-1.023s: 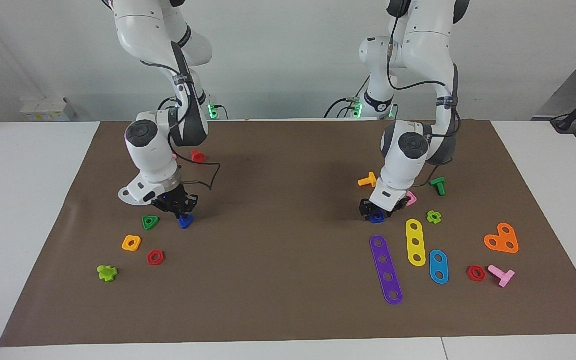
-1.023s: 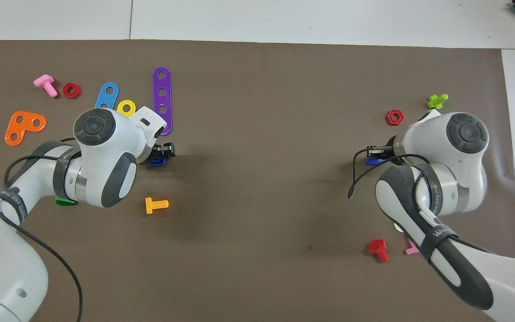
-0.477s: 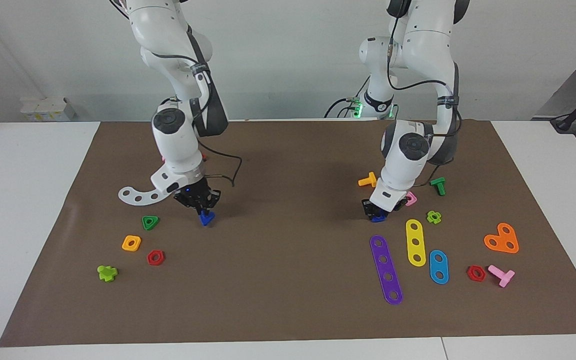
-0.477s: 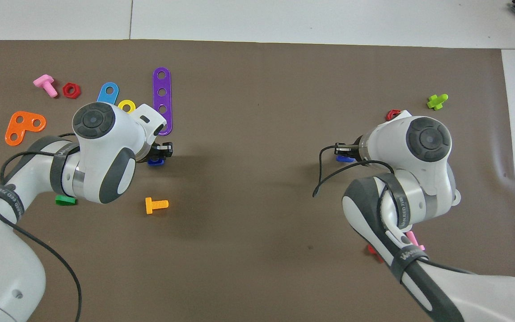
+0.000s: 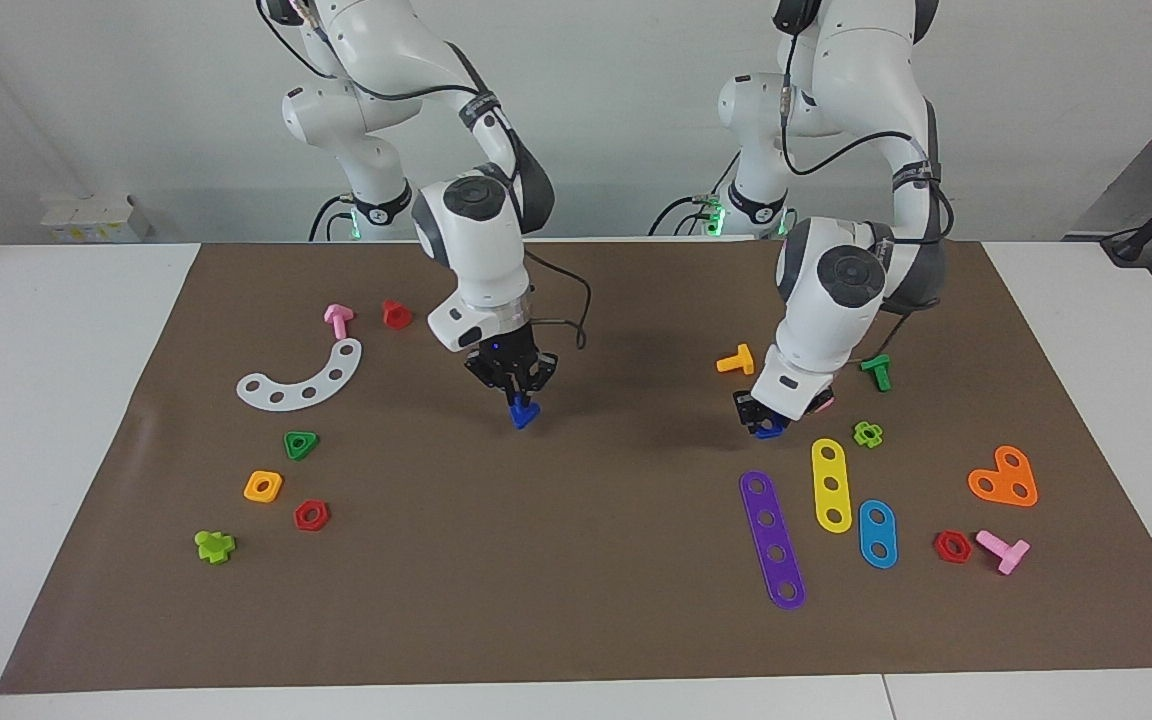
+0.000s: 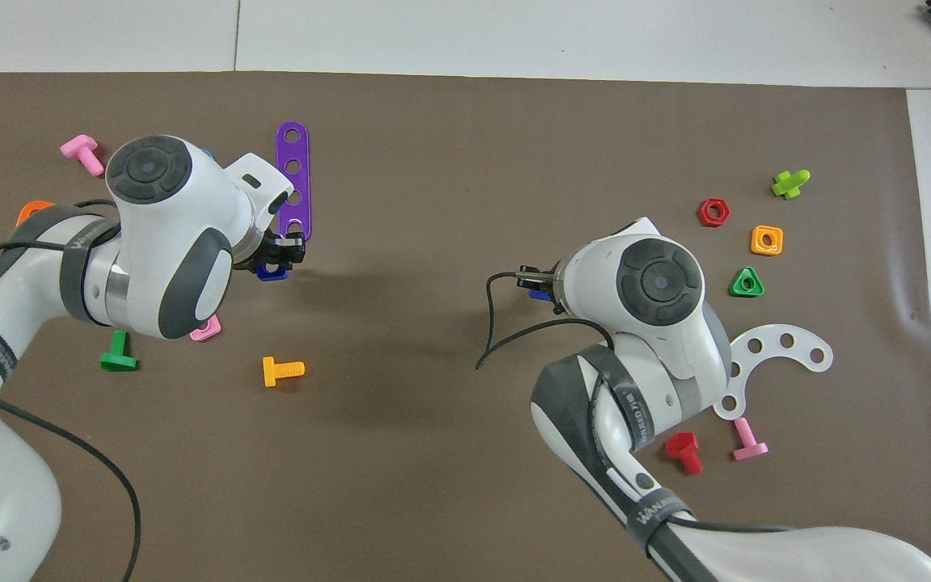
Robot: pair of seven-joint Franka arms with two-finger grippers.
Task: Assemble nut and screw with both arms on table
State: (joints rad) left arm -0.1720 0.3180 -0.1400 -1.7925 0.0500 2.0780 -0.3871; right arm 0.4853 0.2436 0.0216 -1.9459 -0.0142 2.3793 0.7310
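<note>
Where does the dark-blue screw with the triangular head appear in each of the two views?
Facing view: the screw hangs from the right gripper, over the mat's middle.
Overhead view: only a blue sliver shows under that gripper.
Shared landmark: the purple strip, toward the left arm's end.

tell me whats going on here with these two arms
Two white robot arms are each holding a piece over the brown paper mat. The right tool is shut on the small dark-blue plastic screw with a triangular head, raised over the middle of the mat. The left tool grips the small dark-blue plastic square nut low over the mat, beside the purple four-hole strip. The two pieces are well apart, so nothing is joined yet.
</note>
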